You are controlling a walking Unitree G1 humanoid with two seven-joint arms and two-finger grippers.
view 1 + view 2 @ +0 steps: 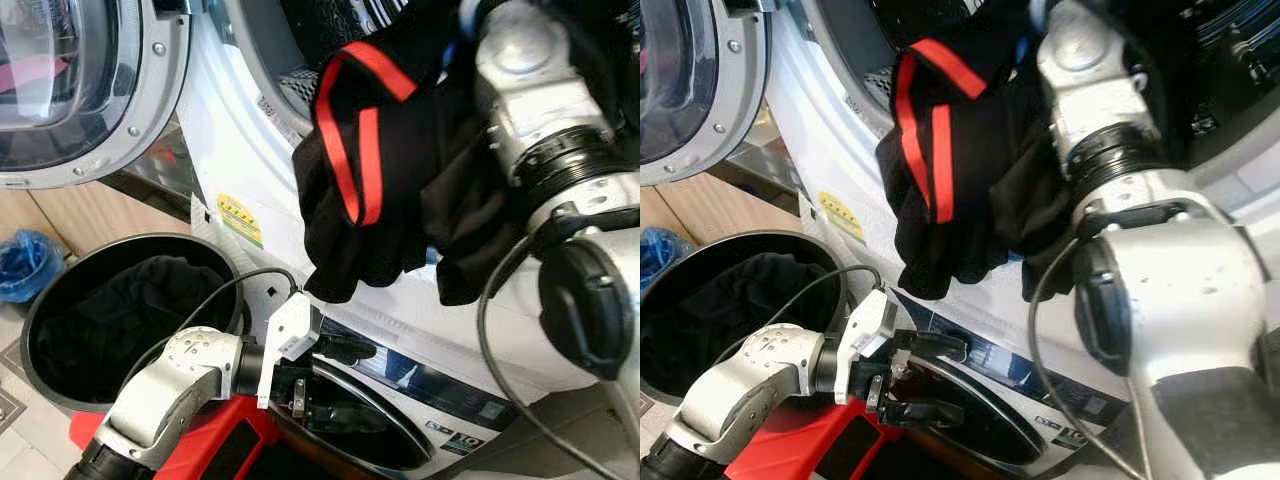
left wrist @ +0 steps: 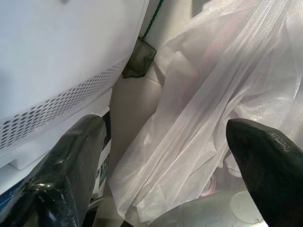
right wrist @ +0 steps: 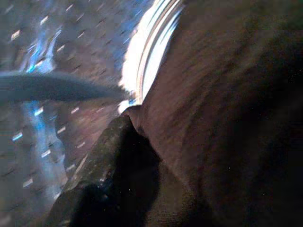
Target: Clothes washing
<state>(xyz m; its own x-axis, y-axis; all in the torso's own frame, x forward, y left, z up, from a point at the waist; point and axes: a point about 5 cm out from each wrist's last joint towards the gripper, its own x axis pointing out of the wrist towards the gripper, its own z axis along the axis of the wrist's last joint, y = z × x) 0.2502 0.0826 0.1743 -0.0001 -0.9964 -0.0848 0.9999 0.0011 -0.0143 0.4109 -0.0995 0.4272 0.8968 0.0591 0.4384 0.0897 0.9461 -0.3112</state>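
Note:
A black garment with red stripes [image 1: 375, 165] hangs over the rim of the white washing machine's [image 1: 235, 140] drum opening [image 1: 855, 40]. My right arm [image 1: 545, 140] reaches up into the drum with the cloth draped around its wrist. In the right wrist view one black finger [image 3: 102, 165] presses against dark fabric [image 3: 227, 118], with the perforated drum wall [image 3: 47, 47] behind. My left gripper [image 1: 940, 378] stands open and empty low down, by the machine's lower round door [image 1: 385, 420]. In the left wrist view my left gripper [image 2: 165, 175] has its two fingers spread wide.
A round black bin [image 1: 45, 295] with dark clothes inside stands on the floor at the left. The machine's open door [image 1: 150, 90] is at upper left. A blue bag [image 1: 25, 265] lies beside the bin. A red object [image 1: 220, 450] sits below my left arm. Clear plastic sheeting [image 2: 213, 94] lies beyond the left fingers.

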